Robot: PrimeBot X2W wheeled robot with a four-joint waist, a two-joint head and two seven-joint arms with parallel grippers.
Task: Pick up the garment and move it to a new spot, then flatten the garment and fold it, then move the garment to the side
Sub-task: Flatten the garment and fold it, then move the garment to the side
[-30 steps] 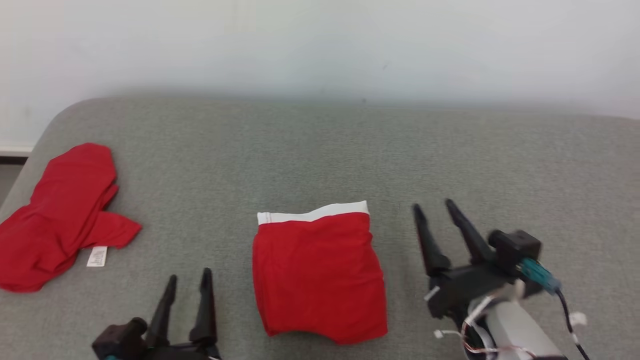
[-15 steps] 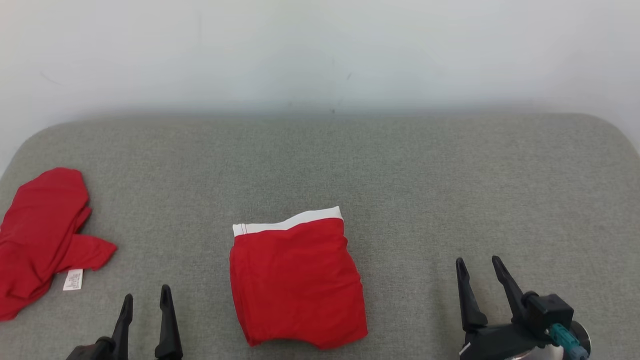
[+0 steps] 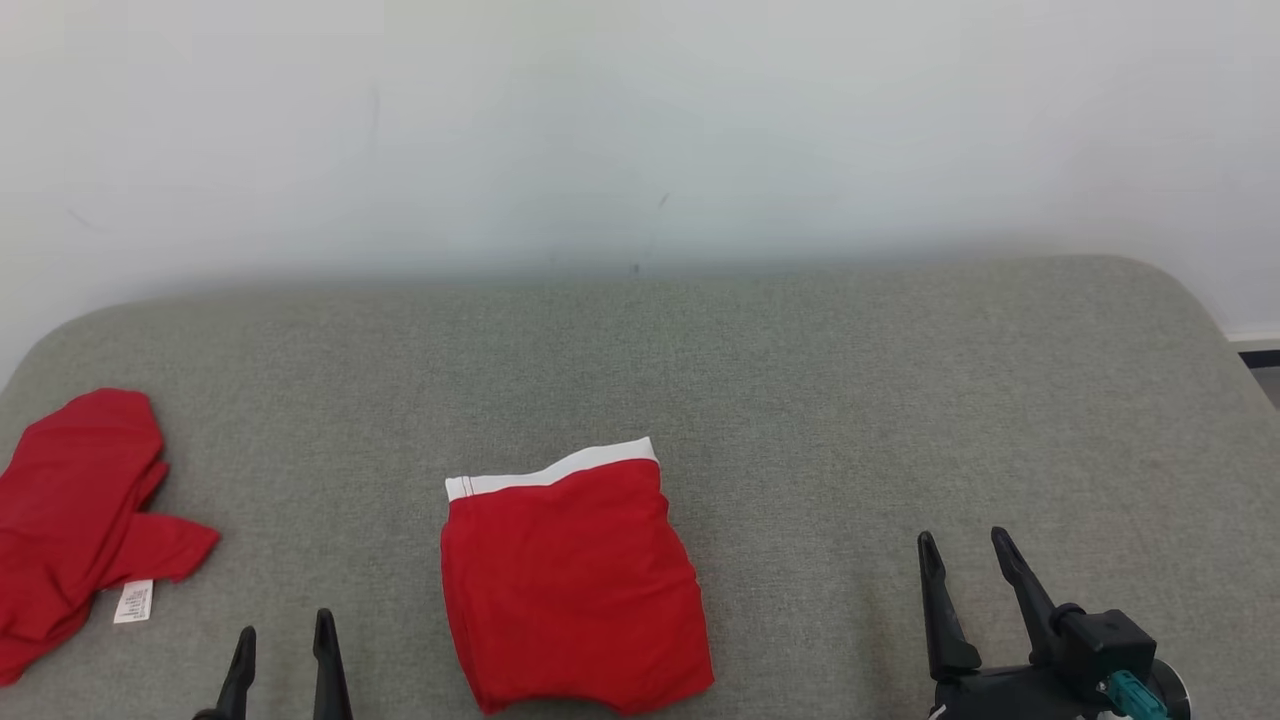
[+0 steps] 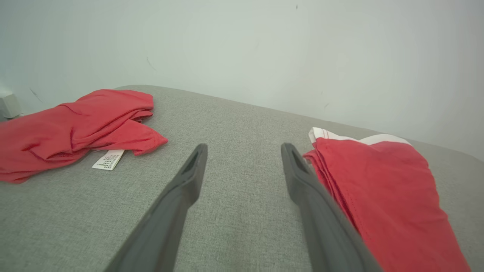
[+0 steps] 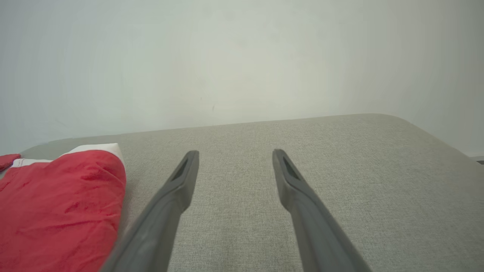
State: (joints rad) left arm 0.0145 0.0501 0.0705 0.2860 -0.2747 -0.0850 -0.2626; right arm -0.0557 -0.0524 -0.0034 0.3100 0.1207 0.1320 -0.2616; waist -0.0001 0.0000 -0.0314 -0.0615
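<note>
A red garment (image 3: 570, 580) with a white waistband lies folded into a neat rectangle on the grey cushioned surface (image 3: 800, 400), near its front middle. The left wrist view has it (image 4: 382, 189) just right of my fingers, and it lies at the left edge (image 5: 60, 207) of the right wrist view. My left gripper (image 3: 285, 625) is open at the bottom edge, left of the folded garment and apart from it. My right gripper (image 3: 962, 535) is open at the lower right, well clear of the cloth. Both hold nothing (image 4: 245, 145) (image 5: 235, 152).
A second red garment (image 3: 75, 520), crumpled, with a white label (image 3: 133, 601), lies at the surface's far left (image 4: 75, 124). A pale wall (image 3: 640, 130) rises right behind the surface. The surface's rounded right corner (image 3: 1190, 300) drops off to the floor.
The head camera has swung, shifting the whole picture left and down. My right gripper has drawn back from beside the folded garment toward the lower right. My left gripper has barely moved.
</note>
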